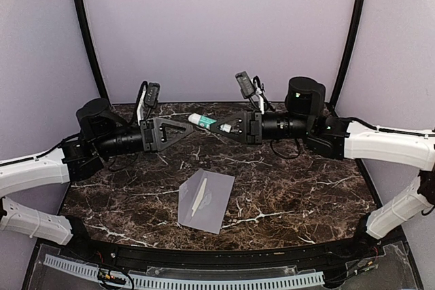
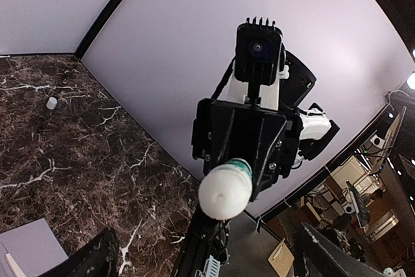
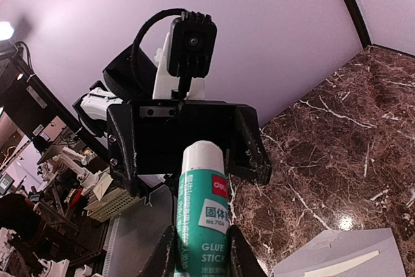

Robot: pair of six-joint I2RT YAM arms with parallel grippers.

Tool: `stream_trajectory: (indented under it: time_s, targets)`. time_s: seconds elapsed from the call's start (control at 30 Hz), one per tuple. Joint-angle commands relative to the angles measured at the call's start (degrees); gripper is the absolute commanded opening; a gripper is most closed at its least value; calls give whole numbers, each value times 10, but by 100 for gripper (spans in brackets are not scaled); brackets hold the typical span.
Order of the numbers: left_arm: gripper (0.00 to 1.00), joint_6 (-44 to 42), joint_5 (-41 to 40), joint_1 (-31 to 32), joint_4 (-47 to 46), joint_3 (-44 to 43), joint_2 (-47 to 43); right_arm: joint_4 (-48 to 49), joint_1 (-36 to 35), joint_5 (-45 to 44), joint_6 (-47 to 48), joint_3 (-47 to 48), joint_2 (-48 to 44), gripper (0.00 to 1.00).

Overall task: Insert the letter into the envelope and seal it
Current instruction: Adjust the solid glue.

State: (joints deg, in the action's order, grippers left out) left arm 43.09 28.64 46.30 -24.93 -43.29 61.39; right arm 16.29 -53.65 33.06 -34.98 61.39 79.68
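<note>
2 grippers meet over the marble table (image 1: 306,188): the right gripper (image 1: 221,126) clamps a glue stick (image 1: 202,120), and the left gripper (image 1: 186,125) has its jaws wide apart at the stick's tip. The envelope (image 1: 209,202) lies below, with a cream sliver of the letter (image 1: 197,198) showing. The step looks like sealing; next, glue must reach the flap.

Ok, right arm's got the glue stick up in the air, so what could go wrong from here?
1. Only the right gripper holds the glue stick above the table; a slip could drop it.
2. The open left gripper sits close around the stick's white end, so a sideways move might knock it.
3. The envelope lies loose and unheld, so gluing may drag it.
</note>
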Motion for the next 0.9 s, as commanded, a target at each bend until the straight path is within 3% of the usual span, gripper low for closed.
stream_trajectory:
  time_s: [0.0, 0.43, 0.63, 0.87]
  targets:
    - [92, 17, 38, -9, -19, -20, 5, -4, 2, 30, 22, 10, -23, 12]
    - [97, 50, 101, -13, -47, -36, 46, -44, 2, 44, 46, 30, -2, 11]
    - [89, 53, 121, -13, -48, -49, 67, -52, 2, 49, 50, 34, 7, 11]
    - [72, 65, 133, -13, -70, -54, 81, -58, 2, 51, 54, 34, 13, 11]
